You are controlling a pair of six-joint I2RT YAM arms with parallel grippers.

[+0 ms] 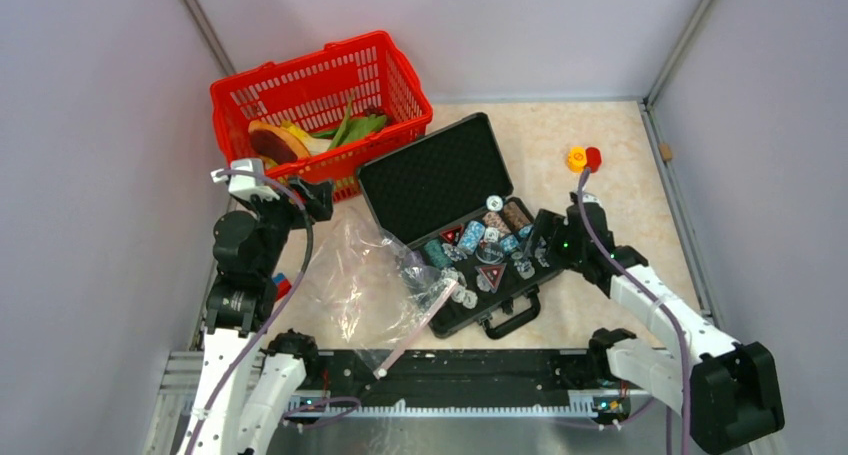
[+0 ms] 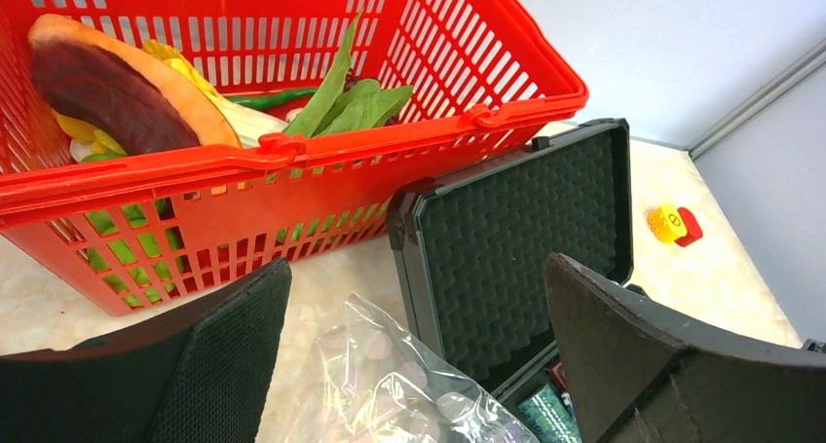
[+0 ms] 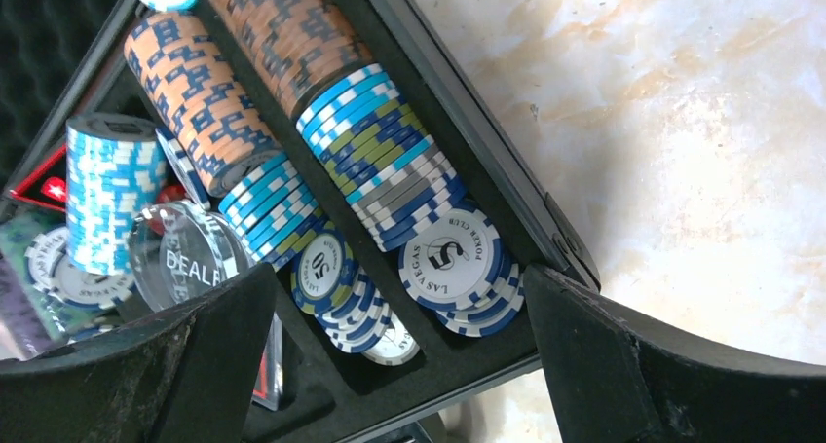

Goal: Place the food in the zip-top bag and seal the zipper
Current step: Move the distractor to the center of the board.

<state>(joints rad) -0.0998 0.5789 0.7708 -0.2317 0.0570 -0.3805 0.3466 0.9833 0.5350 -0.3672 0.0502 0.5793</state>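
The food lies in the red mesh basket (image 1: pixel 320 100): an orange curved piece (image 2: pixel 117 88), a yellow corn-like piece (image 2: pixel 185 73) and green pods (image 2: pixel 351 97). The clear zip-top bag (image 1: pixel 365 275) lies crumpled on the table between the arms, and it also shows in the left wrist view (image 2: pixel 409 385). Its pale pink zipper (image 1: pixel 415 325) runs toward the near edge. My left gripper (image 1: pixel 308 199) is open and empty, above the bag's far corner and facing the basket (image 2: pixel 419 350). My right gripper (image 1: pixel 540 237) is open and empty over the poker chips (image 3: pixel 399 346).
An open black hard case (image 1: pixel 450 200) with poker chips (image 3: pixel 341 161) stands between bag and right arm, its lid next to the basket. A small yellow and red piece (image 1: pixel 583 158) lies at the back right. A red-and-blue block (image 1: pixel 282 283) sits by the left arm.
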